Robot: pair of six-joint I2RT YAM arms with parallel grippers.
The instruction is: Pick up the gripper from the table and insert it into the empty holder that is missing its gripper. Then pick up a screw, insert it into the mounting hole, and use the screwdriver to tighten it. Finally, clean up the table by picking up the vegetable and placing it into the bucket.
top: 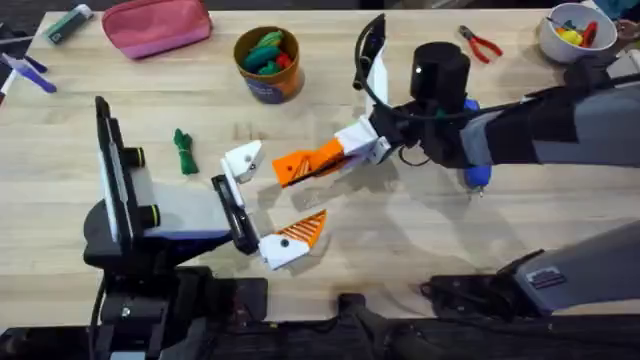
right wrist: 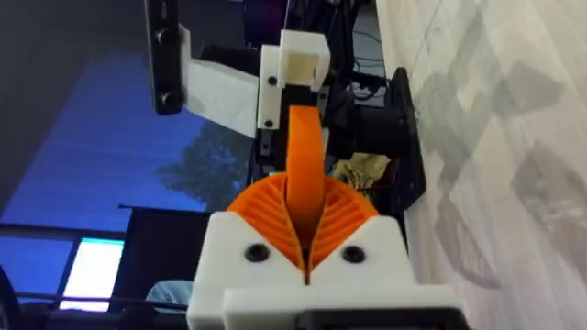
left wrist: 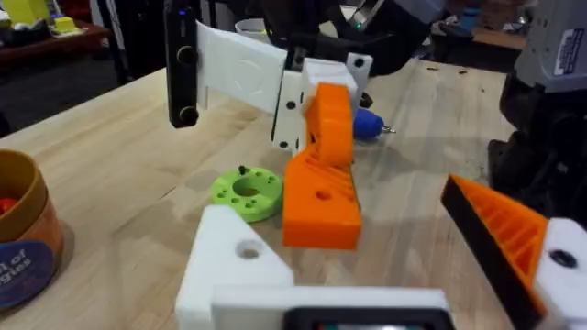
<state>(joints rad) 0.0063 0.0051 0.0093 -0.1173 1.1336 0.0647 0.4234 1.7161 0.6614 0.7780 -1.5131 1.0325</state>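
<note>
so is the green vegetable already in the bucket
No, the vegetable lies on the table, apart from the bucket.

The screwdriver (top: 474, 172) lies mostly hidden under the right arm; the bucket (left wrist: 23, 243) is cropped at the left wrist view's edge.
</note>
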